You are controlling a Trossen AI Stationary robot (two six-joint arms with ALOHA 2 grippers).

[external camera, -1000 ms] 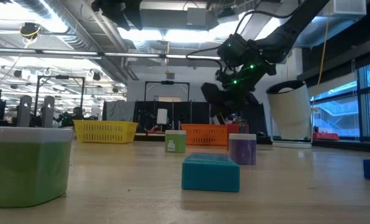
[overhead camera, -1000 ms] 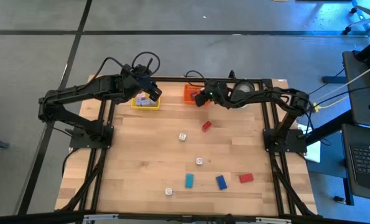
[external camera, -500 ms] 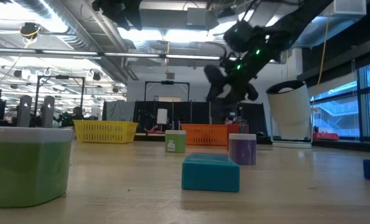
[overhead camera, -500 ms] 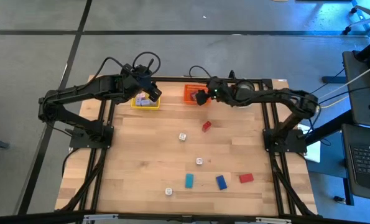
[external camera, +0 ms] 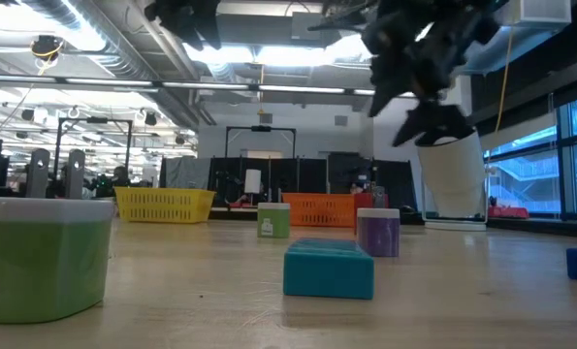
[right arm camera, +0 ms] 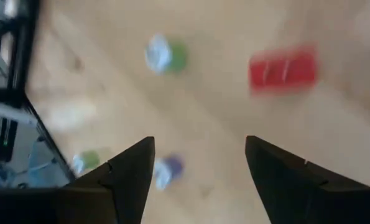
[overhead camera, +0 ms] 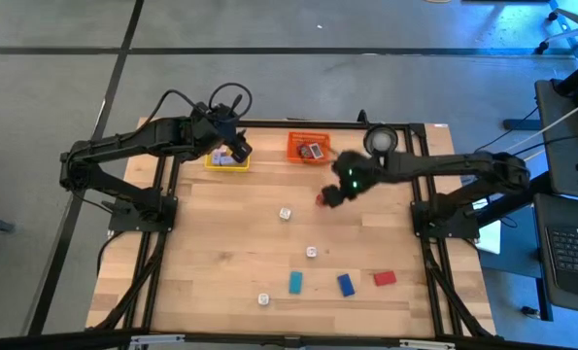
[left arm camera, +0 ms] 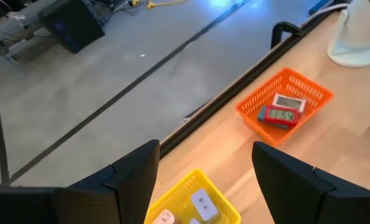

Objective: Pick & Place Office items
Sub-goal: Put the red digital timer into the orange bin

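Now the right gripper (overhead camera: 333, 195) hovers with fingers spread and empty; the red block (right arm camera: 282, 70) lies just ahead of it, long axis across the fingers' gap, far from the left gripper (overhead camera: 232, 148).

a grey concrete floor (overhead camera: 298, 24) with dark seams surrounds the wooden table (overhead camera: 221, 243). beyond it, the low view shows a ceiling with exposed ducts and bright strip lights (external camera: 269, 53), a large window (external camera: 535, 160) and dark equipment racks (external camera: 259, 165).
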